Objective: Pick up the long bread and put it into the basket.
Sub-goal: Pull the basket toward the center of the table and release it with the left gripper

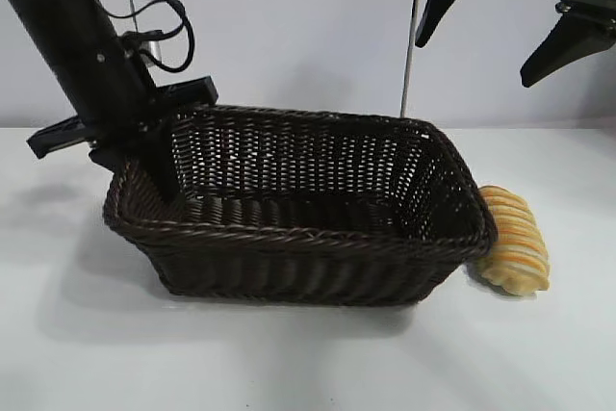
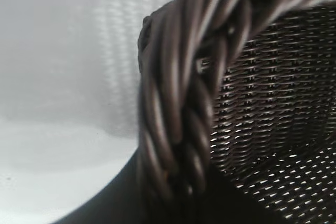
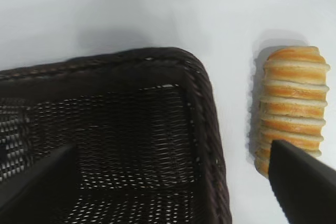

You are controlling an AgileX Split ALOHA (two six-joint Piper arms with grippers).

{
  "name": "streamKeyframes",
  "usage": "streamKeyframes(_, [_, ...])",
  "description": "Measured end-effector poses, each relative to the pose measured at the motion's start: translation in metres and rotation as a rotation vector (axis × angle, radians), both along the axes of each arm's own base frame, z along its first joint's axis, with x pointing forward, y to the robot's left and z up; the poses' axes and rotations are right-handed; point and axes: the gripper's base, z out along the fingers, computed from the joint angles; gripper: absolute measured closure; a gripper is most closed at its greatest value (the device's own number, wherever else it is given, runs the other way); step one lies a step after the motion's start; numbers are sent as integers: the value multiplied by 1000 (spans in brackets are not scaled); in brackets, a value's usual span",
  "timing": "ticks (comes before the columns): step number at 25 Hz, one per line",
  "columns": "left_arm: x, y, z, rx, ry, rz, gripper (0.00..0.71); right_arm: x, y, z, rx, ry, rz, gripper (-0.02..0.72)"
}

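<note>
On the white counter stands the basket, dark woven wicker with a braided rim. Just outside its right end lies the bread, on the counter, close against the basket's wall or touching it; which one is hard to say. The right wrist view shows the bread beside the basket's corner, ridges running crosswise. The left tool reaches down at the basket's left end, one finger inside along the wall; its fingers stand narrow, apparently either side of the rim, which fills the left wrist view. The right tool hangs high above the basket's right end, fingers spread wide, holding nothing.
</note>
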Motion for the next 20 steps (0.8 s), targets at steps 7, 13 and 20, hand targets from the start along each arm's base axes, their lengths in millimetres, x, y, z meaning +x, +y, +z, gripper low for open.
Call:
streamKeyframes(7, [2, -2, -3, -18, -3, 16, 550, 0, 0, 0, -1, -1, 0, 8])
streamKeyframes(13, [2, -1, -2, -2, 6, 26, 94, 0, 0, 0, -1, -1, 0, 8])
streamKeyframes(20, [4, 7, 28, 77, -53, 0, 21, 0, 0, 0, -1, -1, 0, 8])
